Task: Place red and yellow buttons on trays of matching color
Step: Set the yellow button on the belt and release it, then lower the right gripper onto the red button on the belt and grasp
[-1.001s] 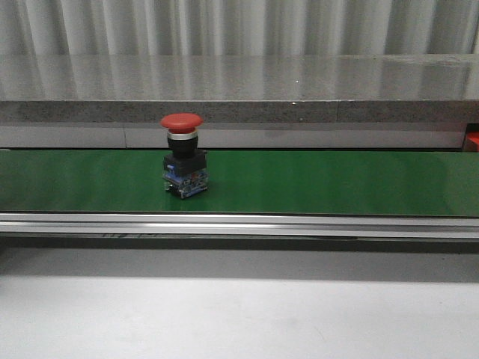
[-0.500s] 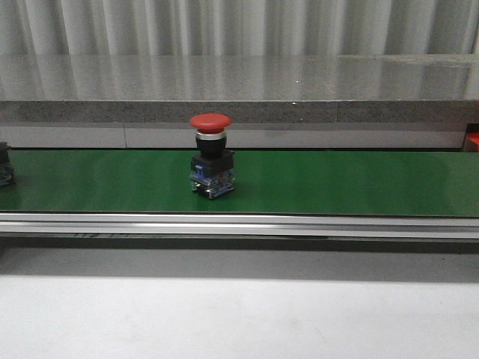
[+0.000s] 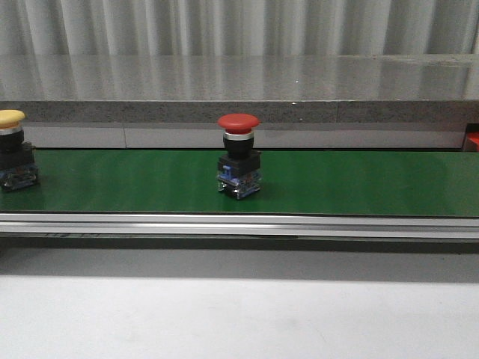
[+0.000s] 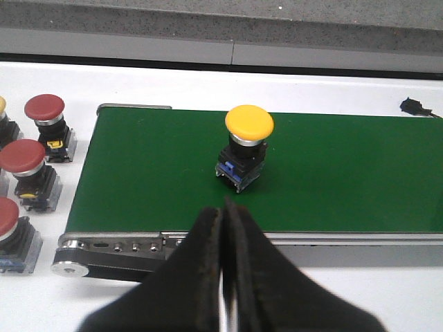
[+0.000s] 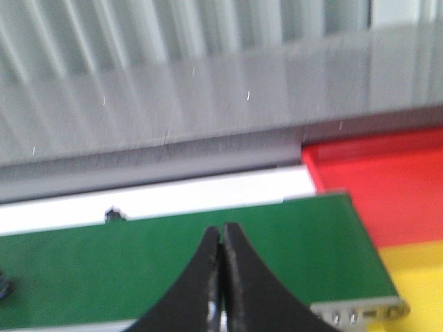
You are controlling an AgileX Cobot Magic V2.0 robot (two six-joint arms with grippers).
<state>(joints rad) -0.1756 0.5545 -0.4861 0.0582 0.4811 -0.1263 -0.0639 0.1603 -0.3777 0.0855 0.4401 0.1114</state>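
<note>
You see a red mushroom-head push button (image 3: pixel 239 155) upright mid green conveyor belt (image 3: pixel 359 183), a yellow-capped button (image 3: pixel 15 148) far left; left tool (image 4: pixel 225 220) and right tool (image 5: pixel 220 241) both pinched closed, empty.

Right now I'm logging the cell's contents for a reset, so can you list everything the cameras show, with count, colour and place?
Conveyor belt: one, green, running across the table in front of the robot.
Red push button: one, upright near the middle of the belt.
Yellow push button: one, upright on the belt near its left end.
Spare red push buttons: three clearly seen, on the white table beyond the belt's left end; more are cut off at the frame edge.
Red tray: one, past the belt's right end.
Yellow tray: one, next to the red tray.
Grey ledge: one, behind the belt.
Left hand: black, closed, empty.
Right hand: black, closed, empty.
</note>
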